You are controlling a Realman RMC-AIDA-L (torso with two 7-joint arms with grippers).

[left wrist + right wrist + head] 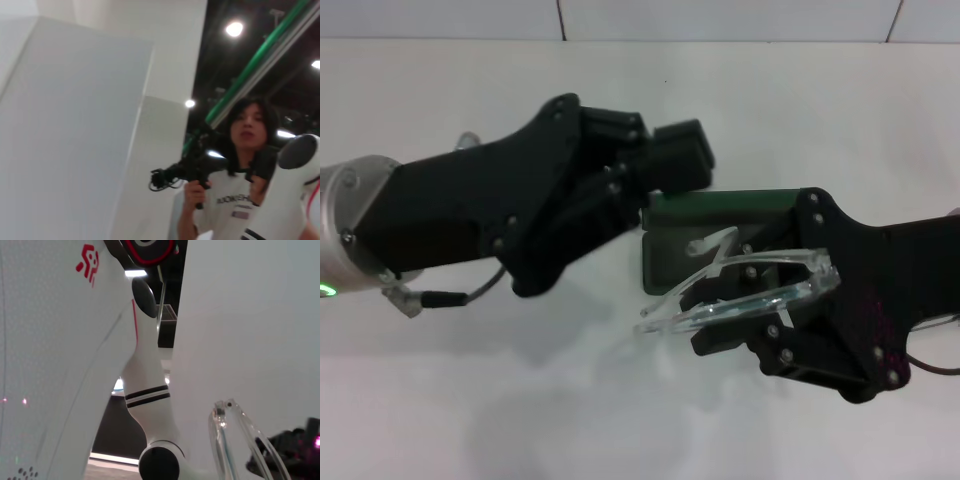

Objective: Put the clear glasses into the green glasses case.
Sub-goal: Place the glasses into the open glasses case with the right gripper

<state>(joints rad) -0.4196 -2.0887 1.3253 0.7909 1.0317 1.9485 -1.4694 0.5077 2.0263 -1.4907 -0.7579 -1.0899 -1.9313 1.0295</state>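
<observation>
Head view, left side: your left pincer (675, 160) reaches in from the left over the white table (620, 400) and ends in a black block just beside the far left corner of the green case (720, 215). Its fingers are almost pressed together.

To the right of that pincer lies the case, open, its green lid edge showing at the far side and its dark inside below it. Only the left part of the case is seen; the right part is covered by your right arm.

Right side: your right pincer (760, 300) is pinching the clear glasses (740, 300) by the lens. The glasses hang out to the left of the pincer, over the near edge of the case, with one clear arm curving up over the dark inside. They do not touch the case.

The left wrist view shows none of this: only a white wall and a person (240, 165) holding a black device.

The right wrist view shows a curved clear edge of the glasses (235, 440) beside the robot's white body (60, 365), with no sight of the case.
</observation>
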